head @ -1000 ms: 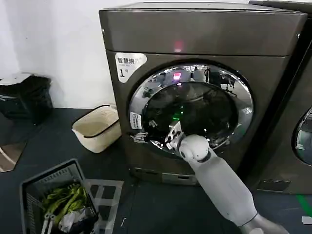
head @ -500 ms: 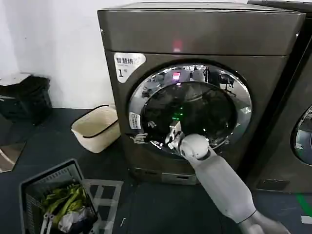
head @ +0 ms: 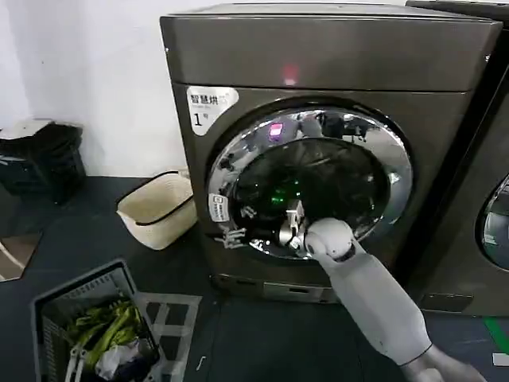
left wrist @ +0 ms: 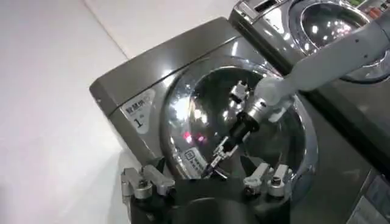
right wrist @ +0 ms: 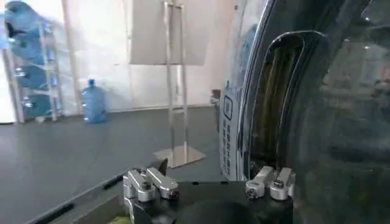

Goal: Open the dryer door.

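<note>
The dryer (head: 334, 56) is a bronze-grey front-loader with a white "1" sticker. Its round dryer door (head: 318, 127) has a chrome ring around dark glass and stands slightly ajar at its left edge. My right gripper (head: 236, 237) is at that left edge, low on the ring, open, one finger seemingly behind the rim. In the right wrist view the door's rim (right wrist: 250, 103) runs close by my right gripper (right wrist: 207, 176), with a gap behind it. The left wrist view shows the dryer (left wrist: 164, 67) from farther back, my right gripper (left wrist: 214, 159) at the door (left wrist: 201, 103), and my left gripper (left wrist: 204, 176) open, holding nothing.
A cream basket (head: 157, 208) sits on the floor left of the dryer. A black crate (head: 48, 306) of green items is at the near left. A black bag (head: 44, 159) lies by the wall. A neighbouring dark machine (head: 485, 199) stands on the right.
The door's left edge has come out from the dryer front. My right arm has drawn back toward me and to the right, its gripper staying at that edge.
</note>
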Robot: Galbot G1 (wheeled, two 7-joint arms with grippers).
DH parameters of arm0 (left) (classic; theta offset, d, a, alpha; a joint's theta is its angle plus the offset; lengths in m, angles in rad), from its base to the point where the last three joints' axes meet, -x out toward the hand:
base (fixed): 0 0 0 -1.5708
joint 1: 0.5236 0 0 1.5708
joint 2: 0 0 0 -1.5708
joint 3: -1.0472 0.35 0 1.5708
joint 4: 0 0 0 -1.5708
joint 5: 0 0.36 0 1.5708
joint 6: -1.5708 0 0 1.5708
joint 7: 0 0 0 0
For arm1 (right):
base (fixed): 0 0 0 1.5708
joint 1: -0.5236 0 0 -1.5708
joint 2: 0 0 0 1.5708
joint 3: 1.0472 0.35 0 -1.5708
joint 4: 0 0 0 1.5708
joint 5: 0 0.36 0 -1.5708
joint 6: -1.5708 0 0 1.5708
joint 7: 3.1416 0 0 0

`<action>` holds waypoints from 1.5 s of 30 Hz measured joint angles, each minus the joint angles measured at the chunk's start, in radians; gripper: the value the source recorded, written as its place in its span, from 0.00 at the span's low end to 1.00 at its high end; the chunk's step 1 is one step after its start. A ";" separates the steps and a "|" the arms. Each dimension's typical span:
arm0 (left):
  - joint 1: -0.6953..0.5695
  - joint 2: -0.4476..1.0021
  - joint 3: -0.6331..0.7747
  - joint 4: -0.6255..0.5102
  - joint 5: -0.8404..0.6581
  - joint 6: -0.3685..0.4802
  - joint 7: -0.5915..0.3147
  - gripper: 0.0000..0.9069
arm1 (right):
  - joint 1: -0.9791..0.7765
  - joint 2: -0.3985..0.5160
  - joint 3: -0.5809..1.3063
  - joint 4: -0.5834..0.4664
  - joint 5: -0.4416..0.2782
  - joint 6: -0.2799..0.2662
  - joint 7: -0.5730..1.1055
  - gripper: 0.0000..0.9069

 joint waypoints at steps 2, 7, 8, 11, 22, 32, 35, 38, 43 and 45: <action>-0.008 0.007 -0.009 0.007 0.005 0.000 -0.015 1.00 | -0.007 -0.012 0.000 0.015 0.007 0.000 -0.010 1.00; -0.041 0.035 -0.042 0.033 -0.025 0.000 -0.047 1.00 | -0.027 -0.044 0.000 0.060 0.026 -0.004 -0.017 1.00; -0.048 0.043 -0.049 0.038 -0.036 0.000 -0.047 1.00 | -0.031 -0.048 0.001 0.067 0.028 -0.005 -0.018 1.00; -0.071 0.070 -0.070 0.056 -0.064 0.000 -0.048 1.00 | -0.043 -0.063 0.005 0.092 0.037 -0.009 -0.028 1.00; -0.161 0.170 -0.091 0.110 -0.128 0.048 -0.062 1.00 | -0.094 -0.122 0.028 0.188 0.086 -0.036 -0.112 1.00; -0.271 0.291 -0.055 0.166 -0.133 0.132 -0.092 1.00 | -0.141 -0.180 0.061 0.264 0.098 -0.035 -0.208 1.00; -0.301 0.319 -0.038 0.185 -0.132 0.145 -0.098 1.00 | -0.160 -0.201 0.072 0.287 0.121 -0.043 -0.232 1.00; -0.331 0.346 -0.016 0.205 -0.123 0.152 -0.103 1.00 | -0.177 -0.222 0.082 0.311 0.132 -0.052 -0.256 1.00; -0.386 0.381 0.038 0.241 -0.116 0.163 -0.127 1.00 | -0.194 -0.254 0.094 0.347 0.145 -0.051 -0.281 1.00; -0.410 0.396 0.065 0.257 -0.114 0.171 -0.129 1.00 | -0.205 -0.274 0.100 0.367 0.157 -0.052 -0.289 1.00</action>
